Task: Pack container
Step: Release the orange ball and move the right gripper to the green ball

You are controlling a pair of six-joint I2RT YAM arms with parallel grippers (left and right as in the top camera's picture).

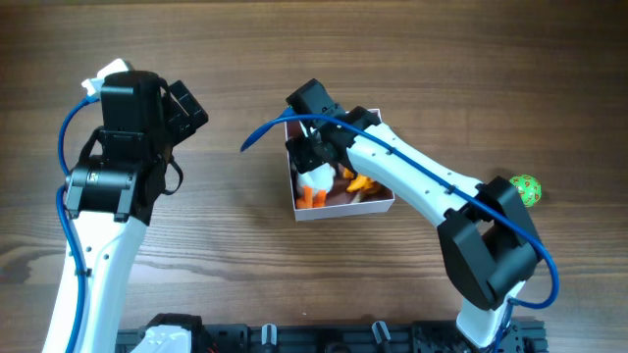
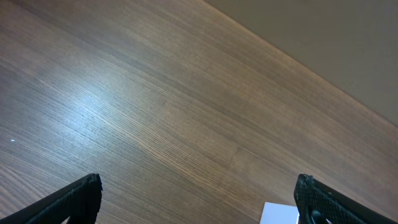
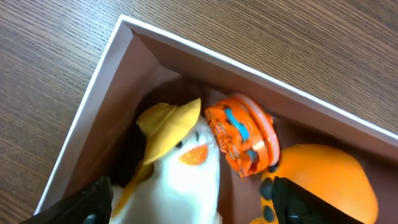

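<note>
— One container (image 1: 340,213) is lying near mid-table; how many items is it holding?
— Three are showing in the right wrist view: one white plush duck (image 3: 186,177) wearing a yellow hat, one orange disc toy (image 3: 244,138) with blue marks just beside the duck's head, and one rounded orange piece (image 3: 329,180) next to the disc; all are sitting inside the white walls. One green ball (image 1: 527,189) is lying outside on the table (image 1: 245,294), well apart from the container.
— Arms?
— Two. The right arm (image 1: 422,181) is stretching from the ball's side across the container; the right gripper (image 1: 316,162) is pointing down over the part nearer the left arm (image 1: 108,186); its fingers are standing wide apart with the duck between them; whether they are touching it I cannot tell. The left arm is standing bent, well apart from the container; the left gripper (image 2: 198,186) is hanging over bare wood, jaws spread wide, gripping nothing.
</note>
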